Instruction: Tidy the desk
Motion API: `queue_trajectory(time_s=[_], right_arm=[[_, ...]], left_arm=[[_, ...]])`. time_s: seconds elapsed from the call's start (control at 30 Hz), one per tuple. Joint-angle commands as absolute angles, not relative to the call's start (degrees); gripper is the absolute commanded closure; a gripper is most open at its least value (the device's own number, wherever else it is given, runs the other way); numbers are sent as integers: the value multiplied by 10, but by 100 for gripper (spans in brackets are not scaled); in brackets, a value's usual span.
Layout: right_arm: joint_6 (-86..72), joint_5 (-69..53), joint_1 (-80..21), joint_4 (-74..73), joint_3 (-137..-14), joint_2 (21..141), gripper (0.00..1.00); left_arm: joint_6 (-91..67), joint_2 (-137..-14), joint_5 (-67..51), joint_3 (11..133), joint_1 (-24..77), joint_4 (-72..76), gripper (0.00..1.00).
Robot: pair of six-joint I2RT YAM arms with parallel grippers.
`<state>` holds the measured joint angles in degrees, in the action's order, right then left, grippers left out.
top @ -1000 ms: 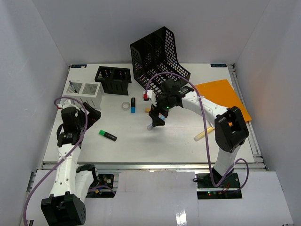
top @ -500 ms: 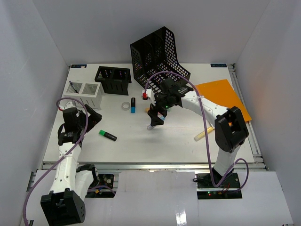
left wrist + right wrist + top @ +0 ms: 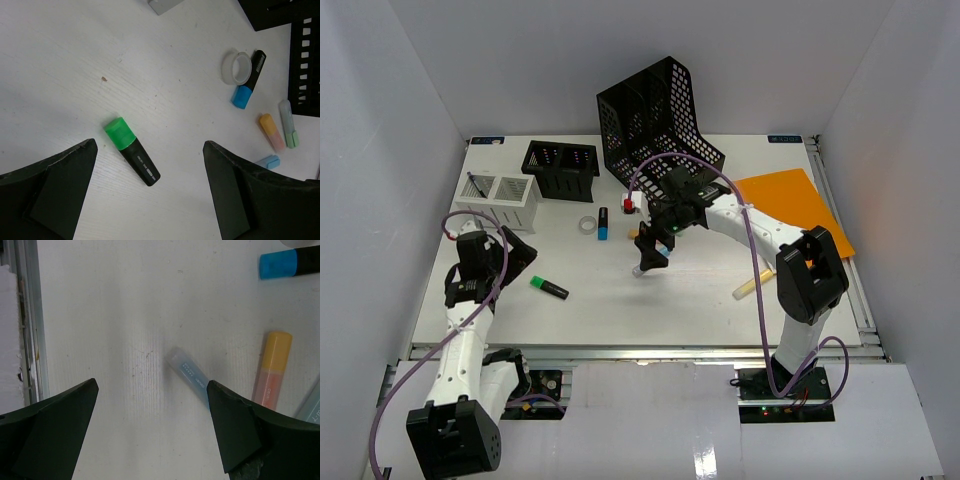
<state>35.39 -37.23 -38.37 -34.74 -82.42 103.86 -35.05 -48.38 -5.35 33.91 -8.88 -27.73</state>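
The desk [image 3: 650, 310] is a white tabletop with a metal front rail. My left gripper [image 3: 517, 252] is open and empty at the left. In the left wrist view it [image 3: 150, 145] hangs over the desk near a green-capped black highlighter [image 3: 131, 156], which also shows in the top view [image 3: 549, 288]. My right gripper [image 3: 650, 258] is open and empty over the middle of the desk. In the right wrist view it [image 3: 152, 387] hangs above a pale blue highlighter [image 3: 189, 374] that lies by its right finger [image 3: 235, 430].
At the back stand a black file holder [image 3: 660, 120], a black mesh organizer [image 3: 560, 168] and a white mesh organizer [image 3: 498, 200]. An orange folder [image 3: 795, 205] lies right. A tape roll [image 3: 588, 224], blue-capped highlighter [image 3: 603, 222], orange highlighter [image 3: 272, 370] and cream marker [image 3: 752, 283] lie loose.
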Motion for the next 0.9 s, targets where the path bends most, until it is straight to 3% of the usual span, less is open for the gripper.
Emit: queue_trajectory(time_s=[0.0,0.87], right_arm=[[363,-390,-384,-351,-814,1015,4],[374,-404,-382,-351,-794,1005,5]], left_arm=[[-360,-483,-34,338,-91,-289,2],[-382,-511,36,341,-95,-313,3]])
